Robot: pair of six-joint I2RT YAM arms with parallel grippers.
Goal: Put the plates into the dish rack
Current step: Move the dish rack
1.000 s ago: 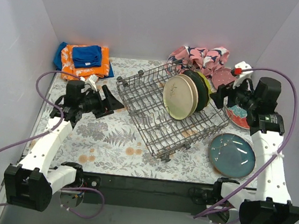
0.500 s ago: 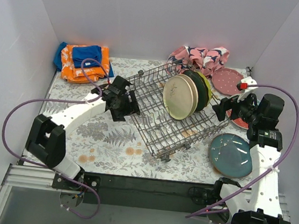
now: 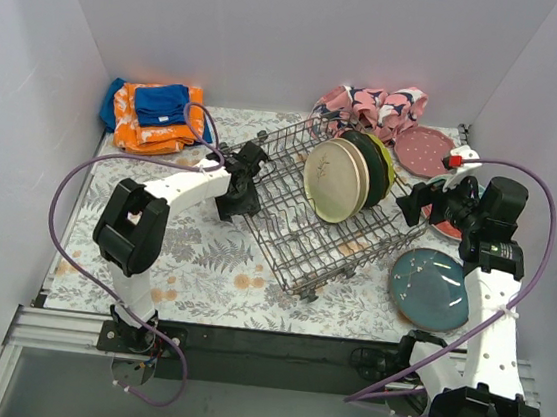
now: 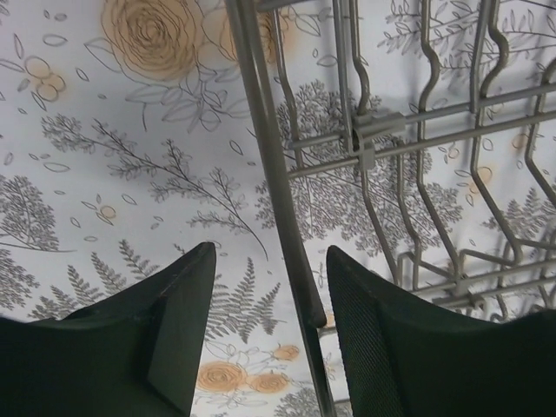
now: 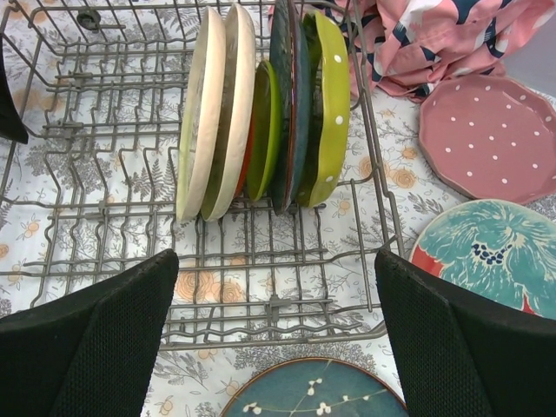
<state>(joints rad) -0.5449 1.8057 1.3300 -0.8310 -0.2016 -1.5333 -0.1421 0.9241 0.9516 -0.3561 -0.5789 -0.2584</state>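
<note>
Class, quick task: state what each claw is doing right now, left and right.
Left claw: open, straddling the rim wire of the dish rack, not clamped on it.
Right claw: open wide, holding nothing.

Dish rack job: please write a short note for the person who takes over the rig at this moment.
Left gripper: open, fingers either side of the left rim wire of the dish rack, not clamped.
Right gripper: open, empty, at the rack's right side.
Done: several plates stand on edge in the rack.
To do: dotted pink plate, teal plate and teal-and-red plate lie on the table right of the rack.
</note>
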